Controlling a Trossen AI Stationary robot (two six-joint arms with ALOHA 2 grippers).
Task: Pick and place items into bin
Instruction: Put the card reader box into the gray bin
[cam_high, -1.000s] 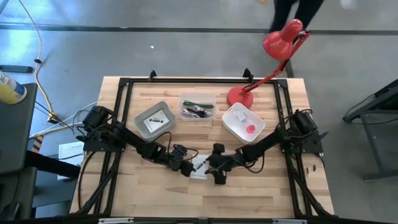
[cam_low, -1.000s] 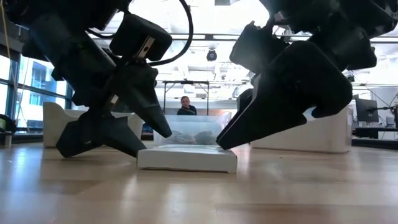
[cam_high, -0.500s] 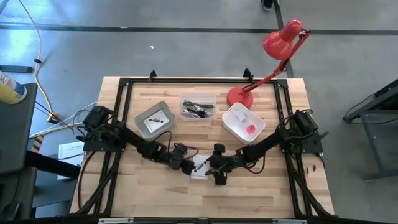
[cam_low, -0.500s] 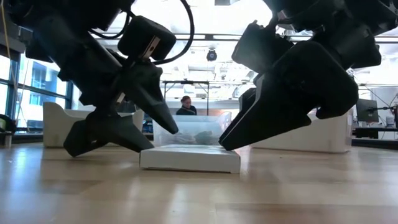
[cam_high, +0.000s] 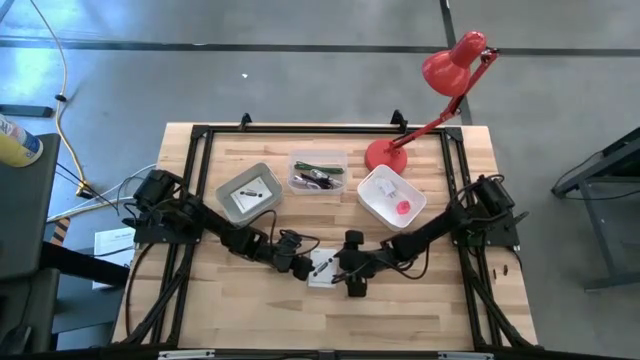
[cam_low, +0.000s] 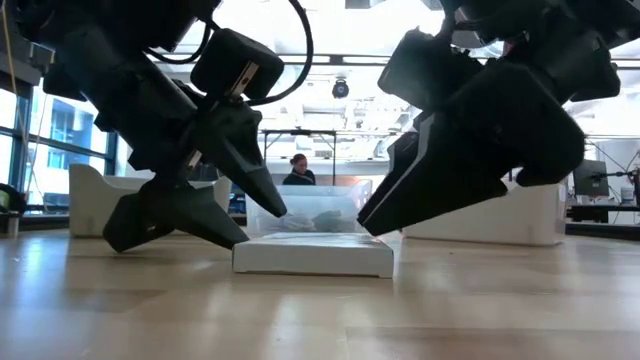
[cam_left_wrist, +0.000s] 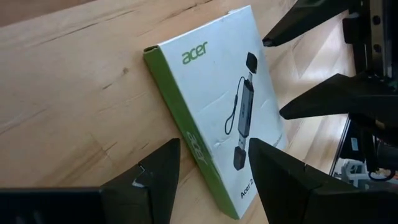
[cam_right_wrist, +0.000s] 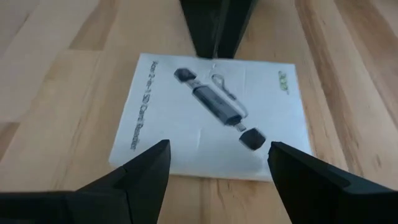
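Note:
A flat white card box (cam_high: 322, 268) with a green side and a dark printed picture lies flat on the wood between my two grippers, also shown as box (cam_low: 315, 255), box (cam_left_wrist: 217, 99) and box (cam_right_wrist: 211, 124). My left gripper (cam_left_wrist: 213, 146) is open at the box's left edge: one finger is low on the table beside the green side, the other is over the top face. My right gripper (cam_right_wrist: 219, 147) is open, with its fingertips just over the box's right end. In the high view, left gripper (cam_high: 303, 268) and right gripper (cam_high: 345, 270) face each other across the box. My left gripper's lower finger (cam_low: 225, 232) slants down from the table's left, its tip on the wood at the box's left edge (cam_low: 238, 255). The upper finger stands clear above the top face. The box lies flat on the table. My right gripper's fingertip (cam_low: 368, 225) is very close above the box's right end (cam_low: 380, 250); whether it touches, I cannot tell.
Three bins stand behind the box: a grey one (cam_high: 248, 192) holding a small white square, a clear one (cam_high: 318, 172) with a green pen and cables, and a white one (cam_high: 392, 195) with a pink piece. The red desk lamp (cam_high: 440, 90) stands at the far right. Bare wood lies toward the near edge.
The box has slid a short way along the table toward its right edge, staying flat. My left gripper moved the same way behind it, and its upper finger reaches about as far over the box as before. My right gripper drew back to the right and lifted slightly.

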